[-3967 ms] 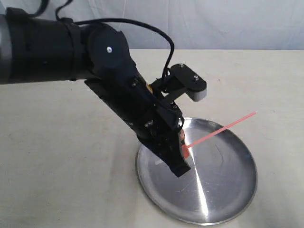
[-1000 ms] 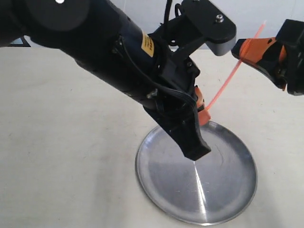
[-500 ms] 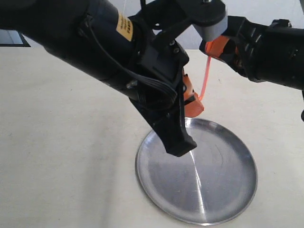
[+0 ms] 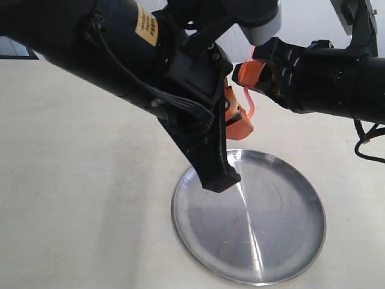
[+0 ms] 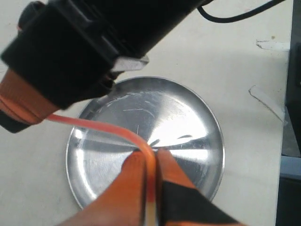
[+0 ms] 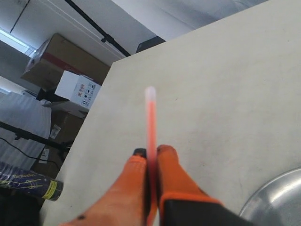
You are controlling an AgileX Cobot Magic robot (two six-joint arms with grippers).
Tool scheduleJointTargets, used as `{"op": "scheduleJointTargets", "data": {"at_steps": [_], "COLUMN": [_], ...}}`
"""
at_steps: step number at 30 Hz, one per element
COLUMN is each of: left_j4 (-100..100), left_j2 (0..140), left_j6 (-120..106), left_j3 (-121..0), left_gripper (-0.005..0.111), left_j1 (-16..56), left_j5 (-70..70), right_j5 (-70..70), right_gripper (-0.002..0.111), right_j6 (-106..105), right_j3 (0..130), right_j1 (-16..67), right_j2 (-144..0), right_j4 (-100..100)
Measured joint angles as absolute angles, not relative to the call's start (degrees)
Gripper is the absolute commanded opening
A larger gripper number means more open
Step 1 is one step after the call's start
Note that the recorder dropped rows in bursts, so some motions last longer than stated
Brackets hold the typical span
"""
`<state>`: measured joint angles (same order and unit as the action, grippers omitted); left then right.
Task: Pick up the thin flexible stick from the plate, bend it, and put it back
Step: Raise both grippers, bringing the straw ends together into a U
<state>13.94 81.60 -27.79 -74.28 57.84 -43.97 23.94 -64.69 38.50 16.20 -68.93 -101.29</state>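
Stick point(image 5: 94, 125) is pinched tight by both the left gripper point(image 5: 149, 157) and the right gripper point(image 6: 149, 153). The stick curves between them, up above the plate point(image 4: 271, 235). I think they should push together slowly so it won't snap or slip out. The left arm point(image 4: 120, 54) hangs over the plate. Boxes point(image 6: 70, 61) sit far off past the right gripper.

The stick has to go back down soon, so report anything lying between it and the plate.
Nothing visible does. The thin flexible stick, bent in a curve, is pinched by the left gripper and the right gripper above the plate, whose steel surface shows bare in the exterior and left wrist views.
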Motion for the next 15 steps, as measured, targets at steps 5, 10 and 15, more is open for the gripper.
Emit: {"op": "scheduleJointTargets", "data": {"at_steps": [5,10,15], "left_j4": [13.06,11.77,8.46], "left_j2": [81.51,81.17,81.03], "left_j6": [-27.81,-26.40,-23.21], "left_j3": [-74.28,-74.27,-74.27], "left_gripper": [0.000,0.000,0.000], "left_j1": [57.84,57.84,57.84], "left_j5": [-43.09,-41.42,-39.03], "right_j5": [24.09,24.34,23.81], "right_gripper": [-0.001,-0.001,-0.001], "right_j6": [-64.69,-64.69,-64.69], "right_j3": [38.60,38.60,38.60], "right_j1": [16.20,16.20,16.10], "right_j2": [-68.93,-68.93,-69.40], "right_j4": [-101.29,-101.50,-101.50]}}
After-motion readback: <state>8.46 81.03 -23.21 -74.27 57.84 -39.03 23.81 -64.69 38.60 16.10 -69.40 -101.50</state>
